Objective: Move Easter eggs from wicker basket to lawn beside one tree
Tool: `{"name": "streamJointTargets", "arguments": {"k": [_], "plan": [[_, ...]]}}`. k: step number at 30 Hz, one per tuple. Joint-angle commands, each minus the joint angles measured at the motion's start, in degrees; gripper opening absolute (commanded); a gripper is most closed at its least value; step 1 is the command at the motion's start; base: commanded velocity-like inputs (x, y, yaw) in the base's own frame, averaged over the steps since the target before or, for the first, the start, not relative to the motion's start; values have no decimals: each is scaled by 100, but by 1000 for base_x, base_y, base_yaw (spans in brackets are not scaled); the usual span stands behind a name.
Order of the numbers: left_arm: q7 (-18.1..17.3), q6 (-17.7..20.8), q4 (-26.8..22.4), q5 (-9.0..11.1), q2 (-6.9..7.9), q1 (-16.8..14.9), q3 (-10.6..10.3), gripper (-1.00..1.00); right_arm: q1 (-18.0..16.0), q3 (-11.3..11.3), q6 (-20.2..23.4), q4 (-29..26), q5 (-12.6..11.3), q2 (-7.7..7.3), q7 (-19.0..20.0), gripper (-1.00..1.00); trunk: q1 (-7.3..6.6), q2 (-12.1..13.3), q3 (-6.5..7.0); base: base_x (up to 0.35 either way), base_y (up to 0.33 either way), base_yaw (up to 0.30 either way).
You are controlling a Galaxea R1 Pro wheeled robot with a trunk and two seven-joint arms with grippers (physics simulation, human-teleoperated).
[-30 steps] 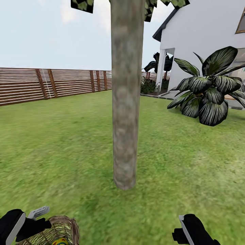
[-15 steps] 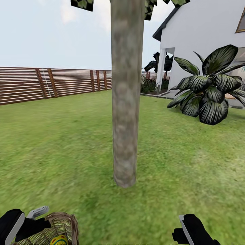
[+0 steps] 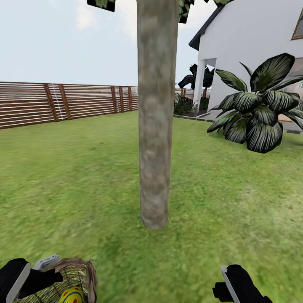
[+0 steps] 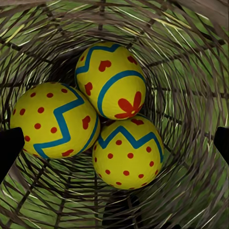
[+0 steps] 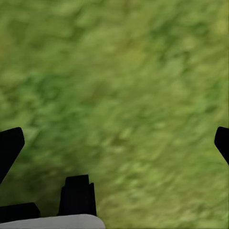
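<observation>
Lying together at the bottom of the wicker basket [image 4: 191, 62] are the three Easter eggs, seen in the left wrist view: the flower-and-heart egg [image 4: 112, 81] is sitting at upper centre, the zigzag egg with red dots [image 4: 55, 119] at left centre, and the second zigzag egg [image 4: 128, 152] at lower centre. All three are touching one another. Green grass is showing through the open weave of the basket wall.

In the head view the basket [image 3: 80, 273] is sitting at the lower left corner of the frame, with one yellow egg [image 3: 71, 295] showing inside its rim. The left gripper [image 3: 31, 277] is lying against the basket's left side, one grey finger [image 3: 47, 261] reaching to the rim. In the left wrist view its dark fingertips [image 4: 9, 150] are standing wide apart at the frame's two side edges, with the basket interior between them; whether they are gripping the basket cannot be told.

The right gripper [image 5: 114, 143] is hanging over bare lawn [image 5: 124, 71], its fingertips spread wide at the side edges of the right wrist view, holding nothing. In the head view it is showing at the lower right edge.

The tree [image 3: 155, 126] is standing at the centre of the head view, its mottled grey-brown trunk meeting the grass just above the grippers. A slatted wooden fence [image 3: 63, 103] is running across the left background. A white house [image 3: 252, 46] is occupying the upper right, with a broad-leaved dark plant [image 3: 261, 113] in front of it.
</observation>
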Motion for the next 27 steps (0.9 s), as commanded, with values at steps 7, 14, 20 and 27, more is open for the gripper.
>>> {"name": "streamJointTargets", "arguments": {"k": [7, 14, 20, 27], "plan": [[-51, 24, -17, -38, 30, -3, 21, 100, -3, -6, 25, -6, 34, 2, 18, 100, 153, -285, -132, 0, 0, 0], [-51, 24, -18, -30, 99, -3, 23, 100, -3, -1, 25, -6, 32, 2, 18, 100, 307, -566, -258, 0, 0, 0], [-55, 24, -18, -29, 103, -3, 23, 100, -3, -6, 25, -6, 35, -5, 18, 100, 439, -806, -365, 0, 0, 0], [-52, 24, -18, -29, 95, -3, 17, 100, -3, -7, 25, -6, 41, -7, 18, 100, 593, -1087, -491, 0, 0, 0]]}}
